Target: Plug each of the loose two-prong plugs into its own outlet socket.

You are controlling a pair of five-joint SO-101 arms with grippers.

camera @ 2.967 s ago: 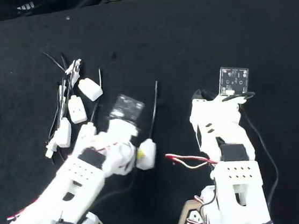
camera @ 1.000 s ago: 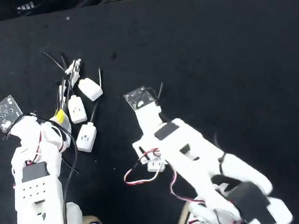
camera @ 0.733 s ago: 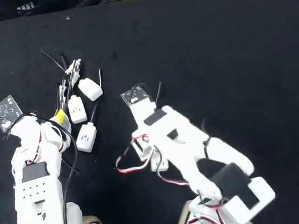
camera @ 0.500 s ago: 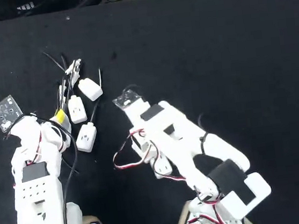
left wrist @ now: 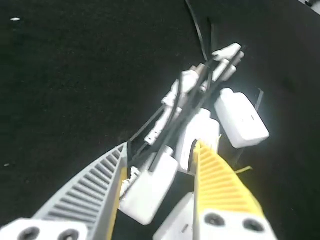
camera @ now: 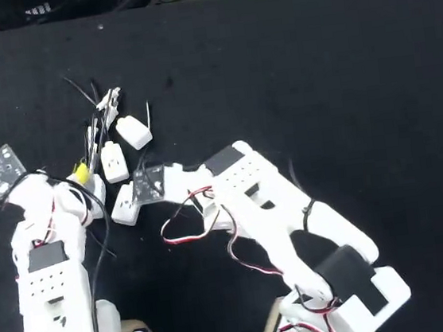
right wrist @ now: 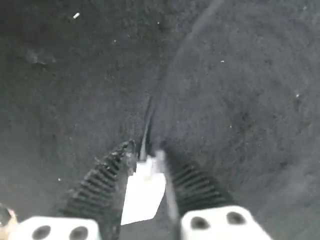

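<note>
On the left of the black tabletop (camera: 337, 57), the left fingers (left wrist: 217, 185) are held wide apart. A white block (left wrist: 147, 192) on a black cord is seen lying between them, and it is not squeezed. Just past it, a second white block (left wrist: 202, 132) and a third white block (left wrist: 242, 120) are piled with a tangle of black cords (left wrist: 195, 95). A little to the right, a fourth white block (camera: 125, 207) is laid near the pile. The right arm (camera: 274, 208) is laid across toward the left, and its end is placed just beside that block. The right fingers (right wrist: 102, 182) are clenched on a small white plug (right wrist: 145, 187). A thin black cord (right wrist: 149, 117) is seen running from the plug over the tabletop.
</note>
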